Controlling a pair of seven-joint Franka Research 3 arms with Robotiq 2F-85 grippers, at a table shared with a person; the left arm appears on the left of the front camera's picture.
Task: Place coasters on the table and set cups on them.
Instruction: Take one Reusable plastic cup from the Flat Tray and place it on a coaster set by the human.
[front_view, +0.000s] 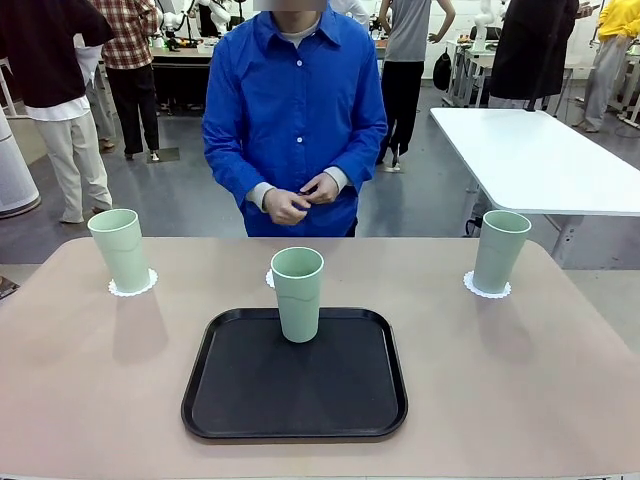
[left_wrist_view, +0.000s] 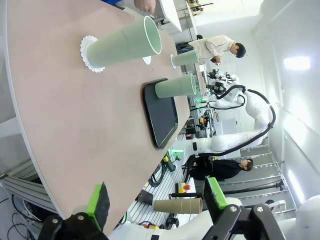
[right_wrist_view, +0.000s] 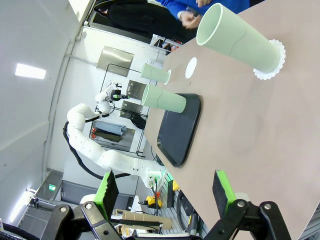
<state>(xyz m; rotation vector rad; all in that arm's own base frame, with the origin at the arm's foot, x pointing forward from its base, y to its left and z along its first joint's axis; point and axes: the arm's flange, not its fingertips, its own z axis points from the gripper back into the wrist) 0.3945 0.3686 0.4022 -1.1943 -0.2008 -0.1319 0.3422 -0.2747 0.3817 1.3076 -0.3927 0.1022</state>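
Neatly spaced along the far side of a smooth beige-pink tabletop (front_view: 80, 380) with rounded corners, two tall, tapered mint-green plastic tumblers stand upright on lacy paper rounds. The left cup (front_view: 120, 250) is on the left coaster (front_view: 152, 281) and the right cup (front_view: 500, 250) on the right coaster (front_view: 469, 286), a scalloped white rim showing around each base. The middle cup (front_view: 297, 295), with the same faint ridge round its waist, stands instead on the matte black tray (front_view: 300, 400), just inside its far raised lip. The third coaster (right_wrist_view: 190, 68) lies bare on the tabletop just beyond that lip. The tray, rounded at its corners, sits at the near middle, with wide bare surface to its left and right and the outer cups well apart from it. A person (front_view: 295, 100) in a blue buttoned shirt stands at the far edge, hands (front_view: 300, 200) clasped at the waist. Seen from the wrists, the left pincer (left_wrist_view: 156, 200) and the right pincer (right_wrist_view: 165, 192) hover by the near edge, green-padded fingers spread wide, holding nothing. A white table (front_view: 540, 160) stands at far right.
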